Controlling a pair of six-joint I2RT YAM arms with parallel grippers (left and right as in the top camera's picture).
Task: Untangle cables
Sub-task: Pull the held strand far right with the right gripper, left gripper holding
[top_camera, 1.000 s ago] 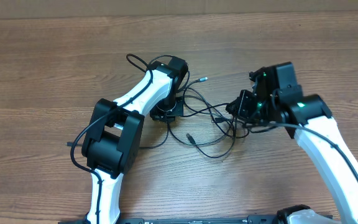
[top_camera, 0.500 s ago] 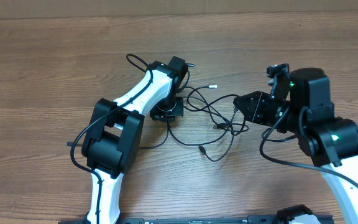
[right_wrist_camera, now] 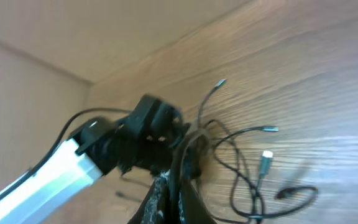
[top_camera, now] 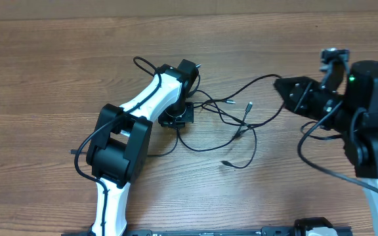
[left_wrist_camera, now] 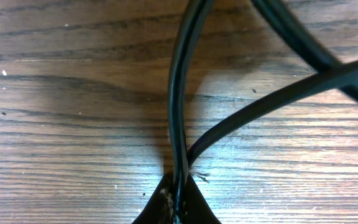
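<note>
Several thin black cables [top_camera: 231, 124] lie in loose crossed loops mid-table, their small plug tips [top_camera: 249, 105] spread out. My left gripper [top_camera: 177, 122] points down at the tangle's left end, shut on a cable [left_wrist_camera: 178, 93] that runs up between its fingertips [left_wrist_camera: 166, 208]; a second strand [left_wrist_camera: 278, 99] crosses beside it. My right gripper [top_camera: 281, 84] is raised at the right, shut on a cable strand [top_camera: 258, 80] curving back toward the tangle. In the right wrist view its fingers [right_wrist_camera: 160, 199] pinch dark strands, with plug tips [right_wrist_camera: 266, 155] on the wood beyond.
The left arm [top_camera: 120, 141] lies diagonally across the table's left half, with its own thicker wire [top_camera: 84, 147] looping beside it. The right arm [top_camera: 373, 124] stands over the right edge. Bare wooden table [top_camera: 58, 65] surrounds the tangle.
My right gripper has moved right and risen with its cable, lifting the strand in a slack curve and spreading the loops rightward. The left gripper has stayed where it was.
</note>
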